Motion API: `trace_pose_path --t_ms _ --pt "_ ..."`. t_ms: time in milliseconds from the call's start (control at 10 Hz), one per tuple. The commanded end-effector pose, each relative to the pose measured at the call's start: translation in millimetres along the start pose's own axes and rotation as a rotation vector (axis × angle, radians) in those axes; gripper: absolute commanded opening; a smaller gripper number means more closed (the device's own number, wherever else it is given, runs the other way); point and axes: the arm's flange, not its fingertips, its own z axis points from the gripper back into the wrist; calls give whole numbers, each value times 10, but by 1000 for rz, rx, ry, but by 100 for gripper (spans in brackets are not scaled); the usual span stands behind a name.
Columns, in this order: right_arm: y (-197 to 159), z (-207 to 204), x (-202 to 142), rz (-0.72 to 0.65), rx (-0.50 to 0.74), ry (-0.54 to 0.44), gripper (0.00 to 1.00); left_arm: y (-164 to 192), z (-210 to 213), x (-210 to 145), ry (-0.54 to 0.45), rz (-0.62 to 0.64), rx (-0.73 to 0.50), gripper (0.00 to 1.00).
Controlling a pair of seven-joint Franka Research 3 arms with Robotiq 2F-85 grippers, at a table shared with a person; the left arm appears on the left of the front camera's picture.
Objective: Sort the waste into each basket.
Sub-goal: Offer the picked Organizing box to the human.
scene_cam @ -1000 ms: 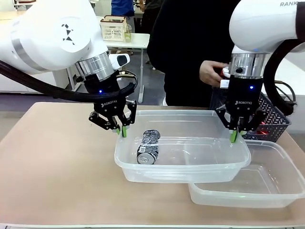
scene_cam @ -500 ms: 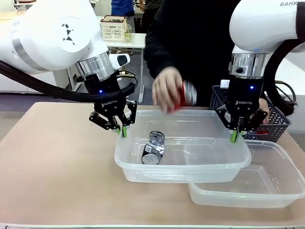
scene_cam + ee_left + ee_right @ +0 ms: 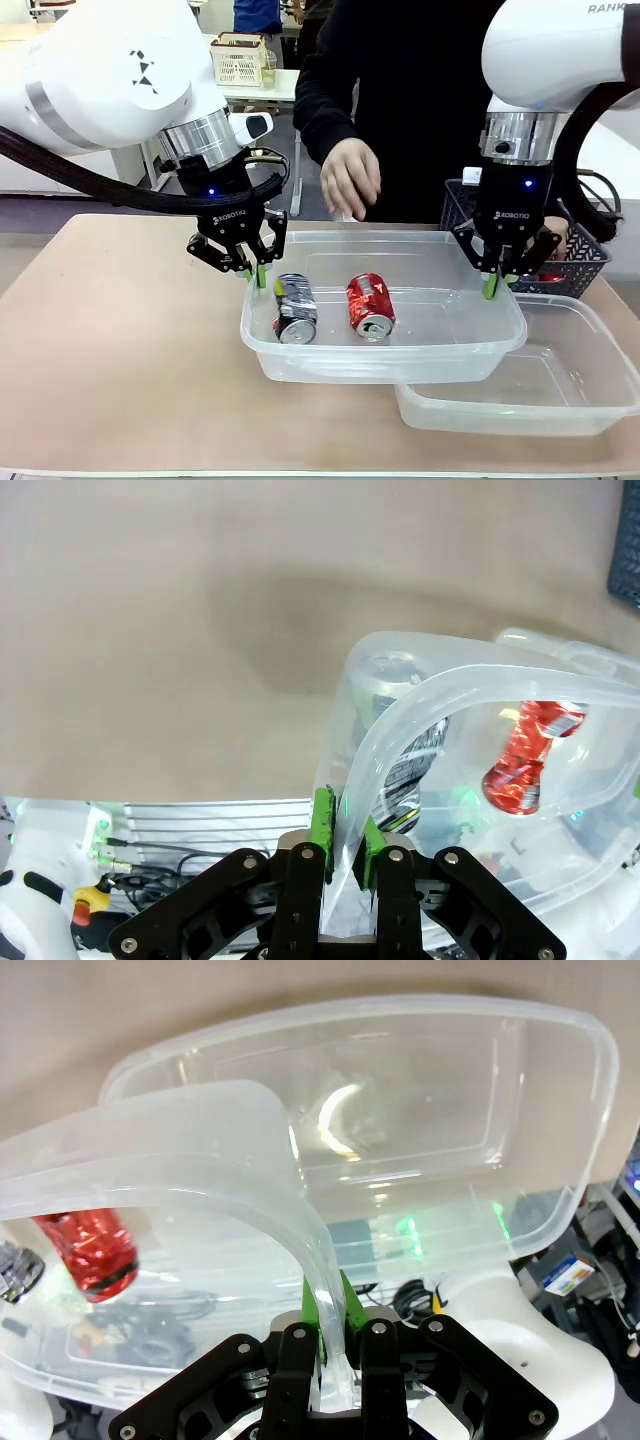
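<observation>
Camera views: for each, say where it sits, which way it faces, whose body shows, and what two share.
Front: robot's side of the table, facing across; shows left gripper, right gripper, person's hand.
Left wrist: on that wrist, looking along its fingers, shut on the upper tub's rim.
Right wrist: likewise, at the opposite rim; lower tub beyond.
Shared: both wrist views show the red can.

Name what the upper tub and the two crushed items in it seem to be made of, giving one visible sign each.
Upper tub: clear, glossy plastic; see-through walls.
Red can: thin painted metal, probably aluminium; dented, silvery end.
Black-and-silver piece: likely metal; shiny round rim; can or foil unclear.
</observation>
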Motion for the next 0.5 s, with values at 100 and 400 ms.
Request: trace_pose_path --t_ms 100,400 --pt "-19 47 -5 0 -8 -1 6 11 45 -41 1 13 -6 9" --pt "-19 47 -5 0 -8 -1 6 11 45 -41 1 13 -6 9"
